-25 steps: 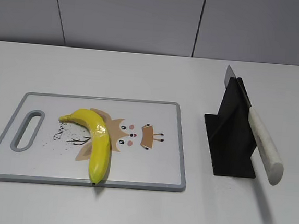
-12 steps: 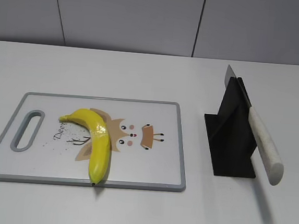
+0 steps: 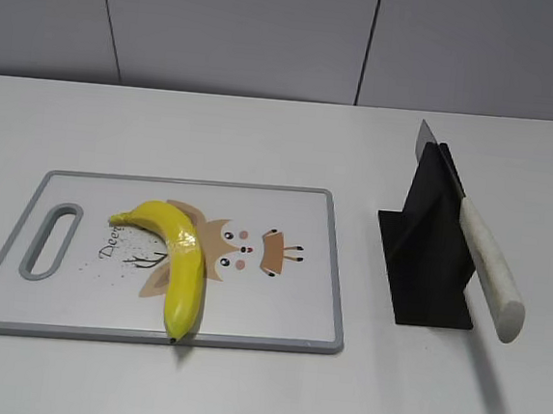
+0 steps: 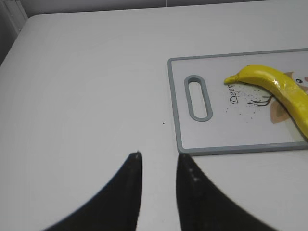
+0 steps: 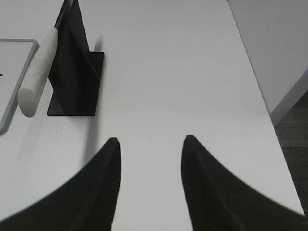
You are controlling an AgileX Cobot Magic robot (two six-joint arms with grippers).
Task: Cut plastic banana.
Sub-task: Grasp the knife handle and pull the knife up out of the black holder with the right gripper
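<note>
Your plastic banana (image 3: 180, 262) lies flat on the cutting board (image 3: 296, 209), left of the board's centre, curved, with its stem end pointing toward the handle slot (image 3: 51, 240) and its dark tip right at the board's near edge, slightly overhanging it. It's whole, and it partly covers the cartoon deer print (image 3: 253, 250). In the left wrist view the banana (image 4: 276, 91) shows at the right edge, cut off by the frame, with the slot (image 4: 198, 97) beside its stem end. The board sits on the white table (image 3: 263, 138), gray rim all round. Well to the right of the board you have a black knife stand (image 3: 427, 254) with a knife (image 3: 472, 245) leaning in it: blade up and away, pale speckled handle (image 5: 37, 72) sticking out toward the near side, free of any contact. Left gripper (image 4: 159, 166) hangs over bare table near the board's handle-end corner, fingers parted by a narrow gap, holding nothing. Right gripper (image 5: 150, 144) is over bare table to the right of the stand, fingers about half open, empty. Neither gripper shows in the exterior view.
</note>
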